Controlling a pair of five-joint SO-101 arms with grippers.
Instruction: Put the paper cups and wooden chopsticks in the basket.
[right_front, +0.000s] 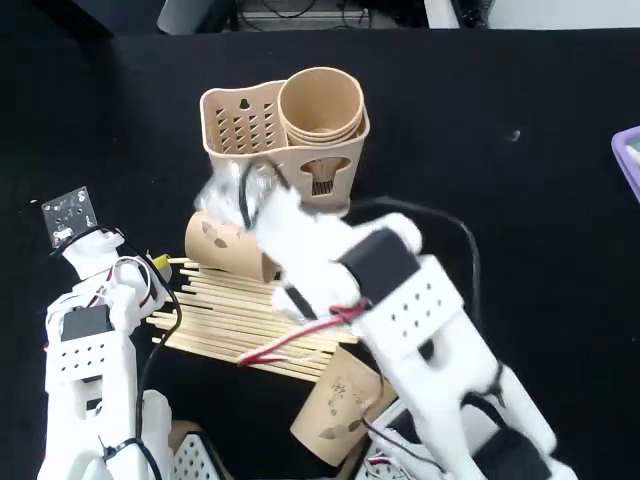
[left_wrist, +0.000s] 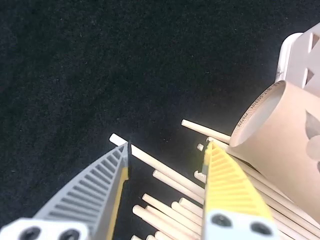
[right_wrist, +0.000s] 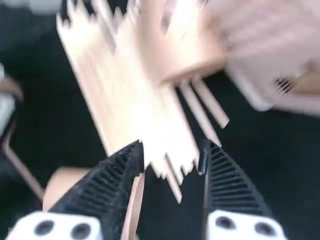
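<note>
The tan basket (right_front: 240, 125) stands at the back of the table, with a stack of paper cups (right_front: 320, 105) in one compartment. One paper cup (right_front: 222, 248) lies on its side next to a pile of wooden chopsticks (right_front: 235, 318). Another cup (right_front: 338, 408) lies nearer the front. My left gripper (left_wrist: 167, 150) is open just over the chopstick ends (left_wrist: 165, 175), with the lying cup (left_wrist: 280, 140) beside it. My right gripper (right_wrist: 174, 147) is open and empty above the chopsticks (right_wrist: 130, 105). In the high view it is blurred (right_front: 240, 195), between the lying cup and the basket.
Black cloth covers the table. The right arm's white body (right_front: 400, 300) and its cables cross over the chopstick pile. A purple object (right_front: 628, 155) sits at the right edge. A small circuit board (right_front: 68, 215) sits at the left, by the left arm.
</note>
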